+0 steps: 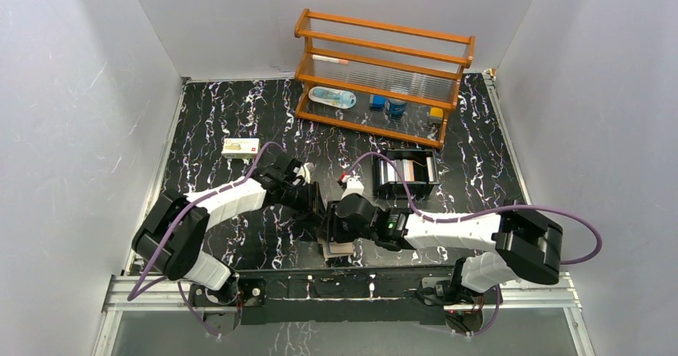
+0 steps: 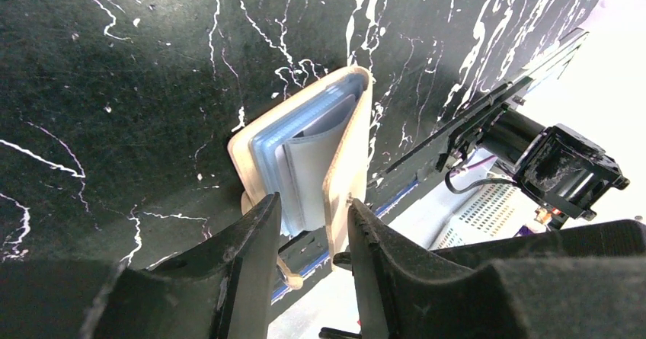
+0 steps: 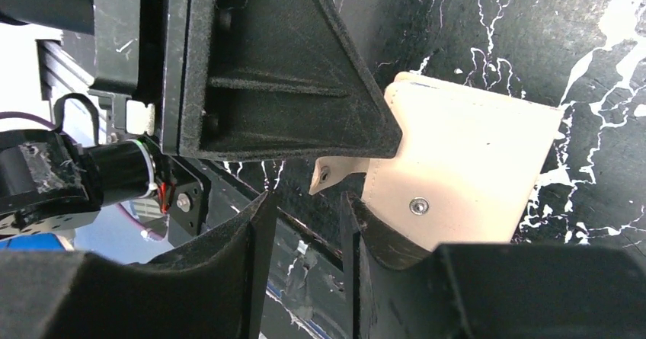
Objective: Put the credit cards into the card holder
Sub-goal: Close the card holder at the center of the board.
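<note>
From above, both arms reach inward and meet at the near middle of the black marbled table (image 1: 216,116). The left gripper (image 1: 317,202) and the right gripper (image 1: 339,218) crowd together there. The tan card holder (image 1: 337,250) lies just beneath them, close to the near edge and mostly hidden. A wooden rack (image 1: 384,60) stands at the far side. A small box (image 1: 240,146) sits far left of the arms, and a black tray (image 1: 382,178) lies far right of them.

The left wrist view shows the card holder partly open, with its near end between the left gripper's fingers (image 2: 255,255). The jaws are part open around that end, one finger against the tan flap and the other by the opposite edge. A light blue card (image 2: 278,137) sits inside, its corner and long edge showing against the tan lining. Pale sheets lie beside it, and it cannot be told whether one of them is the second card.

In the right wrist view the card holder's tan outer face lies right of centre. A finger of the left gripper (image 3: 289,72) bears on its left edge. A snap tab (image 3: 329,173) sticks out toward the right gripper's fingers (image 3: 255,270). These stand apart with nothing between them, and one finger overlaps the holder's near edge.
</note>
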Motion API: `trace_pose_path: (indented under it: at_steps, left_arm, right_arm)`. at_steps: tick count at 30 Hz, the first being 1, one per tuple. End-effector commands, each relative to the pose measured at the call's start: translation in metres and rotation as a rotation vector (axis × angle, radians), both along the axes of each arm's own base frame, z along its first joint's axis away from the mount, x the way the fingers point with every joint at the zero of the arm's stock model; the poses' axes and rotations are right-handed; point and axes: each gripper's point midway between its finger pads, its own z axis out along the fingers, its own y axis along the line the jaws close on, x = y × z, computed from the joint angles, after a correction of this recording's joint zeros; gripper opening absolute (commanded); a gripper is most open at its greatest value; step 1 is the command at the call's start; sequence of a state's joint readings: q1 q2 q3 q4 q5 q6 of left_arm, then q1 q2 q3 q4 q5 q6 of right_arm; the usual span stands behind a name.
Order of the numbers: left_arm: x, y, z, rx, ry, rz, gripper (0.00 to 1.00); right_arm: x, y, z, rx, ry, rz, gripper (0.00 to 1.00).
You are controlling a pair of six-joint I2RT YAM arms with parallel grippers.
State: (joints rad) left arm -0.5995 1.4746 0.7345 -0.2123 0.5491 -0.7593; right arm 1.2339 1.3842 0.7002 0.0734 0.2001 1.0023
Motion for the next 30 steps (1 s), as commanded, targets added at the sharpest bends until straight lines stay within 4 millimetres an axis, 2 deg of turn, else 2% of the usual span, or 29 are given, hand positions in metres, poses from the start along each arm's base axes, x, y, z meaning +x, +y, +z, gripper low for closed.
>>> trace_pose_path:
  at_steps: [1, 11, 25, 30]
  left_arm:
    - [0.004, -0.005, 0.007, -0.012, -0.020, -0.018, 0.37]
    - [0.006, -0.001, 0.003, 0.014, -0.025, -0.015, 0.37]
    - [0.007, 0.002, 0.003, 0.034, -0.037, -0.011, 0.36]
    - [0.007, 0.002, 0.002, 0.037, -0.036, -0.011, 0.36]
  right_arm:
    - [0.005, 0.014, 0.014, -0.003, -0.020, -0.008, 0.44]
    - [0.003, 0.026, 0.014, -0.021, -0.020, 0.002, 0.38]
    - [0.005, 0.017, -0.003, -0.210, -0.042, -0.035, 0.36]
    - [0.004, 0.019, -0.001, -0.215, -0.052, -0.036, 0.38]
